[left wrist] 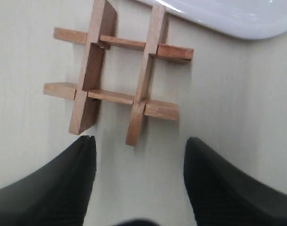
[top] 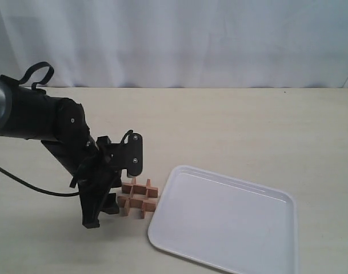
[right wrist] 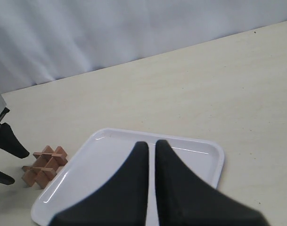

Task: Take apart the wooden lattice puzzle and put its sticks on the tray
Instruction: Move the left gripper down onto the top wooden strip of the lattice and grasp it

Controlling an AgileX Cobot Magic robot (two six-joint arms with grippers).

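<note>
The wooden lattice puzzle [top: 138,197] lies assembled on the tabletop, its four sticks interlocked in a hash shape, just off the left edge of the white tray [top: 231,222]. My left gripper [top: 115,194] hangs open right beside it on the side away from the tray. In the left wrist view the puzzle [left wrist: 117,70] sits just beyond the gripper [left wrist: 139,143], and one fingertip [left wrist: 86,146] almost touches a stick end. The right gripper [right wrist: 151,143] is shut and holds nothing, hovering off to the right of the tray [right wrist: 101,160]. It is out of the exterior view.
A white curtain [top: 174,40] backs the light tabletop [top: 248,125]. A black cable [top: 25,185] trails from the left arm across the table. The tray [left wrist: 228,19] holds nothing. The puzzle [right wrist: 44,165] shows at the tray's corner in the right wrist view.
</note>
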